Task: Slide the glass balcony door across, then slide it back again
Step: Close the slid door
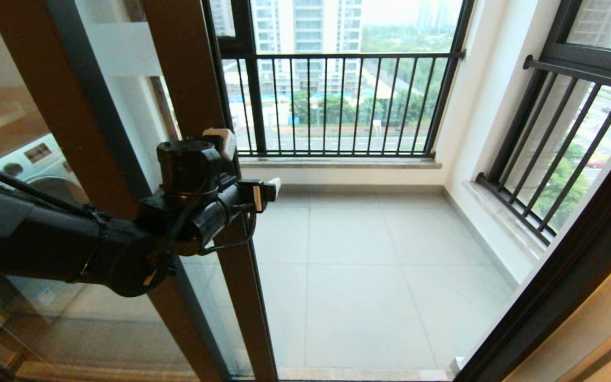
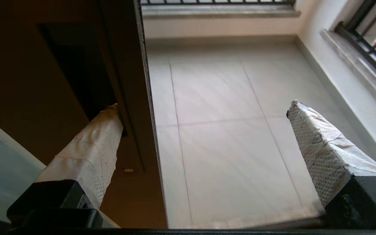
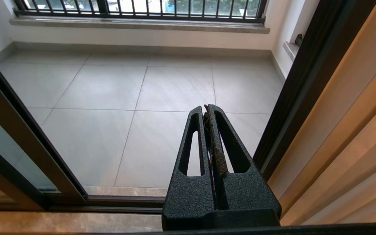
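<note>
The glass balcony door stands at the left of the head view, with a dark brown stile and a frosted white band across its glass. The doorway to its right is wide open. My left gripper is open at the door's free edge. In the left wrist view the left gripper straddles that edge: one taped finger rests against the stile at the dark handle slot, the other finger hangs over the balcony floor. My right gripper is nearly shut on something thin and brownish, low before the threshold.
Black-barred windows close the balcony at the back and right. Grey floor tiles fill the opening. The dark door jamb runs down the right. A floor track crosses the threshold. A washing machine shows through the glass.
</note>
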